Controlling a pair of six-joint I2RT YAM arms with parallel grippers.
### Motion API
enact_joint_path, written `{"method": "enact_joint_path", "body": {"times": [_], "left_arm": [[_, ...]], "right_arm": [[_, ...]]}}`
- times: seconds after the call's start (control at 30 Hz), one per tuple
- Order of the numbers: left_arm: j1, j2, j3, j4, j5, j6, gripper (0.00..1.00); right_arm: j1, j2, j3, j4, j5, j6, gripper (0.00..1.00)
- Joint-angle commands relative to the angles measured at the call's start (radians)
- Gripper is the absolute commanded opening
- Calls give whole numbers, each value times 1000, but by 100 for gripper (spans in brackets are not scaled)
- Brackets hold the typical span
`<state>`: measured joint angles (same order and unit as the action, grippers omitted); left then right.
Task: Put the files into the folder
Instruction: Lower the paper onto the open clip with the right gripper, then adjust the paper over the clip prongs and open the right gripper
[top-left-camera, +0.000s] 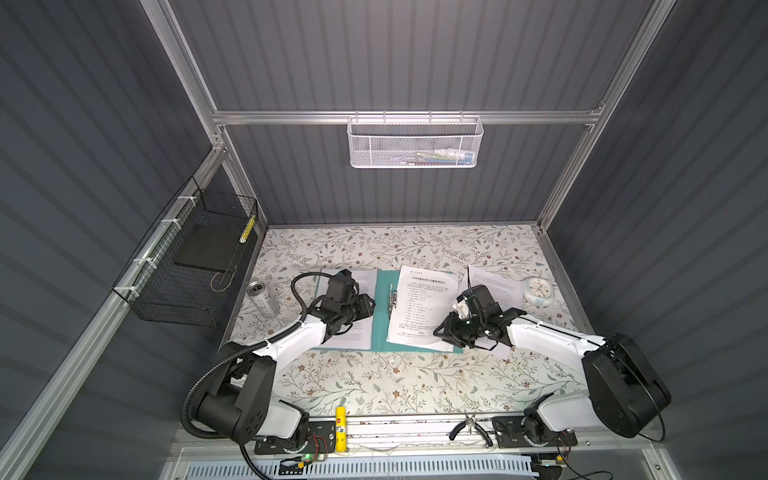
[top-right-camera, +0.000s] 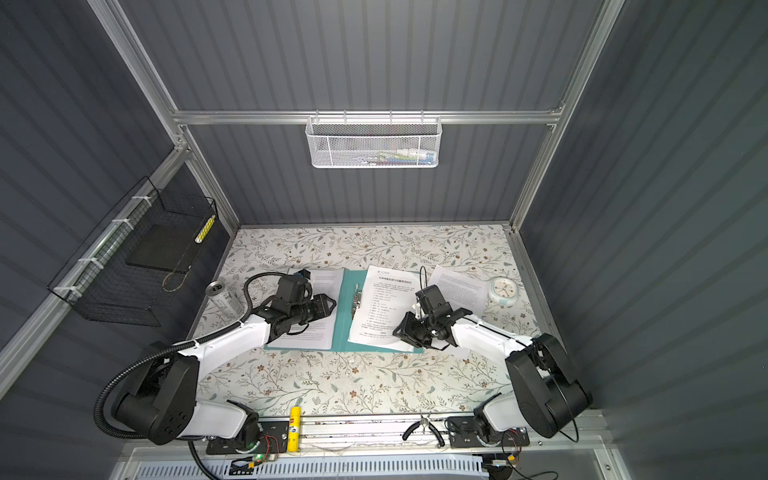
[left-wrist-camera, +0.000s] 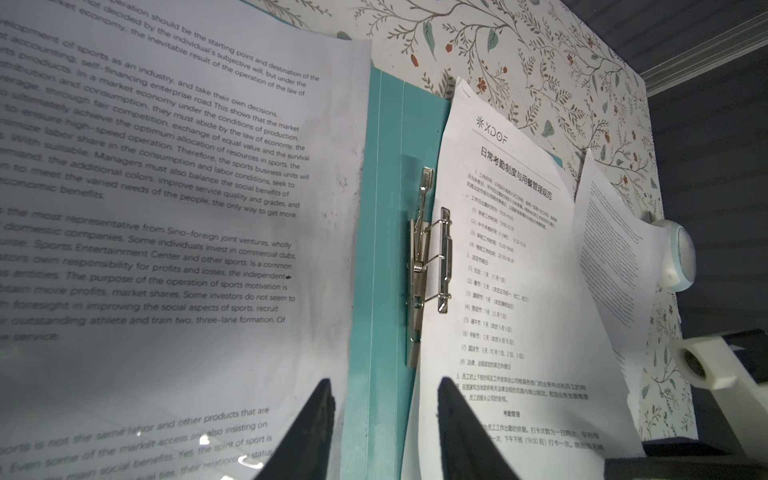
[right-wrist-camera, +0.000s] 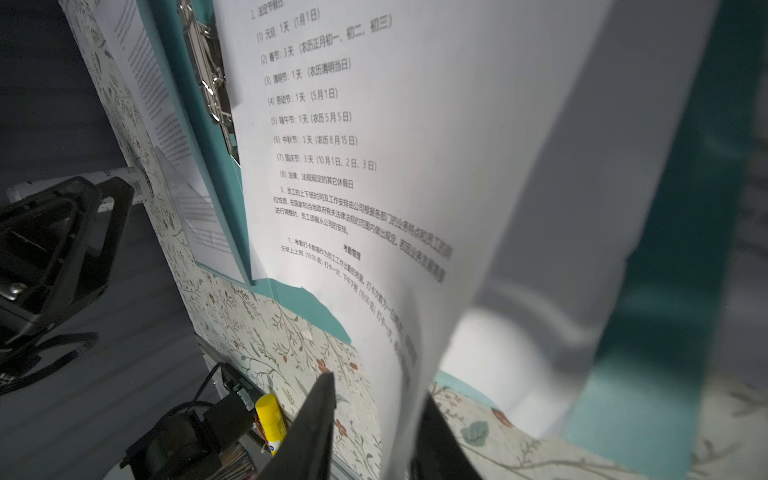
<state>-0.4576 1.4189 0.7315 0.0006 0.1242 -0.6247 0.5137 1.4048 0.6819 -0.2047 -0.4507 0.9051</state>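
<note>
Straddling edge of headed sheet (top-left-camera: 419, 307): right jaws, parted | folder (top-left-camera: 380, 328) open beneath

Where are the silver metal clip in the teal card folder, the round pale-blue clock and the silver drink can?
silver metal clip (left-wrist-camera: 446, 257): left wrist view, on its upright bar.
round pale-blue clock (top-left-camera: 538, 292): in a top view, on its dial.
silver drink can (top-left-camera: 265, 302): in a top view, on its side.

Dim surround, bright centre; wrist close-ups blurred, perhaps defocus
</note>
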Motion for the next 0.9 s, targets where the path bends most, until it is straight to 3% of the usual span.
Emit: {"method": "enact_joint_path", "body": {"times": [0.0,0.1,0.33,0.53,0.67,0.87], "left_arm": [[-5,-32,-4,-18,-3,6,44],[-5,-38,9,-29,-7,6,44],[-6,-12,55,-24,-12,5,44],[-6,26,93,-25,1,36,44],[-5,35,105,-32,-13,55,44],[-5,33,98,-20,-15,57,44]], "right_arm": [[-3,-61,32,-147,68,-59,43],[-28,-124,35,-246,157,-77,48],[-170,-179,54,-230,172,-125,50],[-311,22,133,-56,124,-204,42],[-335,161,218,-11,65,-227,33],[-335,280,256,39,-16,-209,32]]}}
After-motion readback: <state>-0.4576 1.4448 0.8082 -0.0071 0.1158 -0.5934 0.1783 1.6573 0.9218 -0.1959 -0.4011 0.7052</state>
